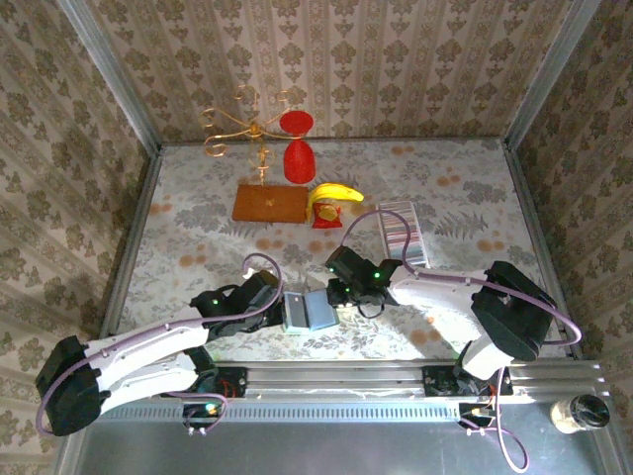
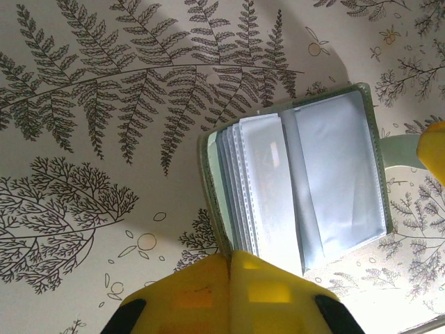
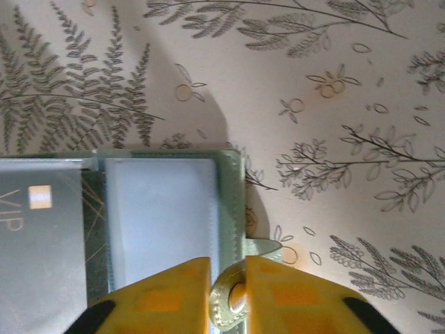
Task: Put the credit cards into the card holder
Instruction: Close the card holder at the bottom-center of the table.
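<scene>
The card holder is held open above the table near the front, between my two grippers. In the left wrist view the card holder shows its clear sleeves, and my left gripper is shut on its near edge. My right gripper is closing on the snap tab at the card holder's right side. A grey card marked VIP sits in the holder's left panel. The other credit cards stand as a striped row in a clear tray behind the right arm.
A banana lies against a small red packet at the back centre. Beside it are a brown board, a red goblet and a gold wire rack. Patterned walls close in the table on three sides.
</scene>
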`<state>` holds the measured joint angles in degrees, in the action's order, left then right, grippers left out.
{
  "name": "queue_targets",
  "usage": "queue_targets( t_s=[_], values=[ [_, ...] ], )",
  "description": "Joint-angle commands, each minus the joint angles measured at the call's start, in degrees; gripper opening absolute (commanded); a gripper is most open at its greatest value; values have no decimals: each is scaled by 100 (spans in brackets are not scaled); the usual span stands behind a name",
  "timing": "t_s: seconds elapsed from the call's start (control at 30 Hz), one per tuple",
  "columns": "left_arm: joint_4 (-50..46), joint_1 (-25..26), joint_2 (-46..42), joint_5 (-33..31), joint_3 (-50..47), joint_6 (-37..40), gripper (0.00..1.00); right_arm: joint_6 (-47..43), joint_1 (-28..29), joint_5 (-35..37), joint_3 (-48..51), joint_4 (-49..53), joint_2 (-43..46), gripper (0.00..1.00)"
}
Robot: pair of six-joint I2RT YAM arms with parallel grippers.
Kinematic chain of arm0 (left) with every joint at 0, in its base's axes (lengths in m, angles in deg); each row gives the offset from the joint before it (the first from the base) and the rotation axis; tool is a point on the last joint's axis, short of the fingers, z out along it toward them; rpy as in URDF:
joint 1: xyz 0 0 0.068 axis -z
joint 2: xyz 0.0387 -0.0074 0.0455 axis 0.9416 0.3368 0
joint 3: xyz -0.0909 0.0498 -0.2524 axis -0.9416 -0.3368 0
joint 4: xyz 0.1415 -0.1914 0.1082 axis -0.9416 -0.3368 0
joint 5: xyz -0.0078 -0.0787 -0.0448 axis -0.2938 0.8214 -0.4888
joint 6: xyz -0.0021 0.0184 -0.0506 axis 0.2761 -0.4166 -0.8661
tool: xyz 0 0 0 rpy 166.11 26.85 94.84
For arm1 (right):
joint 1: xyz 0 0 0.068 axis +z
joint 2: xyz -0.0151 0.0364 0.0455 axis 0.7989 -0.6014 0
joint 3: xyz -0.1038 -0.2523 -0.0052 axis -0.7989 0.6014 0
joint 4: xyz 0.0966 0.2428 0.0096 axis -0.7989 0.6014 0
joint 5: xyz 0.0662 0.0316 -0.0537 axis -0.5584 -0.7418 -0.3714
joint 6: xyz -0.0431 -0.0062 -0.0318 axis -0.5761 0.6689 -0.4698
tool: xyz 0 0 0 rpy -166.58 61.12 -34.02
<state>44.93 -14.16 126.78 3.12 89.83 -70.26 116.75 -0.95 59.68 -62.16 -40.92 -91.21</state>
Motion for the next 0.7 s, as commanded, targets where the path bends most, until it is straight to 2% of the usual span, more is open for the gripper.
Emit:
queue_targets(
  t_s=[0.0, 0.07, 0.2, 0.47, 0.67],
  values=[
    [-139, -2, -110, -82, 126, 127, 0, -35, 42, 306, -24, 348, 152, 12],
    [-143, -7, -107, -73, 144, 131, 0, -32, 42, 352, 13, 372, 197, 4],
    [-174, -7, -111, -26, 191, 149, 0, 2, 40, 418, 97, 353, 267, 0],
    [-255, 17, -18, 171, 480, 264, 0, 117, 40, 214, 315, 30, 276, 0],
    [112, 223, 533, 322, 978, 377, 7, 386, 40, 10, 674, -513, 378, 0]
  ],
)
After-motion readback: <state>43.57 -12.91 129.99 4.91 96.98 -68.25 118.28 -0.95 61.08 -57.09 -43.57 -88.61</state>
